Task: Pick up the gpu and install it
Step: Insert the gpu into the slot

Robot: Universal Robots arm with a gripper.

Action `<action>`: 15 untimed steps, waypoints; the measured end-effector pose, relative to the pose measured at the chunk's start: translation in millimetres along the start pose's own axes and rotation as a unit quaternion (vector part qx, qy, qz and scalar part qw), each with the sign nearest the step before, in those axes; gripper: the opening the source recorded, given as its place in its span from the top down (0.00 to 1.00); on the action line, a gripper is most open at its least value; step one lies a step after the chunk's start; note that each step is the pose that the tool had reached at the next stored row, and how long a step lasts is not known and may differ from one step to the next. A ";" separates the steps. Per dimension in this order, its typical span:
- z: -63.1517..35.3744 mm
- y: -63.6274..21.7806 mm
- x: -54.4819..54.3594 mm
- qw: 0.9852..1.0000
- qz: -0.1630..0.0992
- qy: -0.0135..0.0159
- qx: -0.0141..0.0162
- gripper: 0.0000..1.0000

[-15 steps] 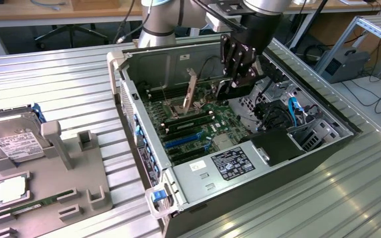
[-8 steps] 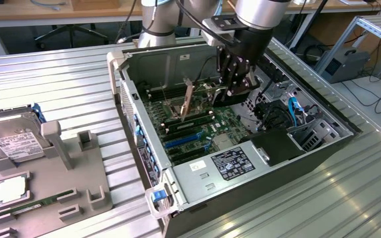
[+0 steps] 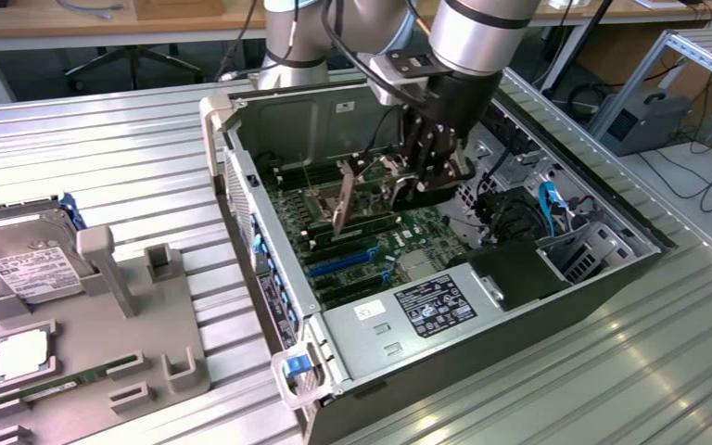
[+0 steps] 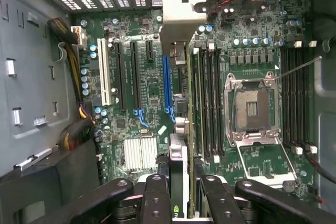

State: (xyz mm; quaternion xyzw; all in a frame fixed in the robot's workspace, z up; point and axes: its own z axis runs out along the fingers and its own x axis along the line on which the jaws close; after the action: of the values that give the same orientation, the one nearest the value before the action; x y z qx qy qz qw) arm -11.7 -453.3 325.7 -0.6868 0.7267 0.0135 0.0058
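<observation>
The gpu hangs edge-on inside the open computer case, a thin card with its silver bracket toward the vented rear wall. My gripper is shut on it, one dark finger on each side of the card's near end. The card hovers above the motherboard, roughly over the strip between the blue slot and the memory slots. In the exterior view the gripper reaches down into the case's middle, with the gpu just below it.
An open processor socket with its raised lever lies beside the memory slots. Cables and a drive cage crowd the case on the exterior view's right. A grey fixture on the exterior view's left holds a hard drive and a RAM stick.
</observation>
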 end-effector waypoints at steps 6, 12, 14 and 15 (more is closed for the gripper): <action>7.6 9.6 1.2 1.000 0.000 0.000 0.000 0.73; 14.0 15.7 4.0 1.000 -0.002 0.000 0.000 0.73; 16.1 17.1 5.1 1.000 -0.006 0.000 0.000 0.73; 16.6 17.9 5.3 1.000 -0.008 0.000 0.000 0.73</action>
State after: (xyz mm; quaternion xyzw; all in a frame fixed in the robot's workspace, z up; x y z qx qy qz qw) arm -30.0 -457.1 309.1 -0.6923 0.7214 0.0135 0.0059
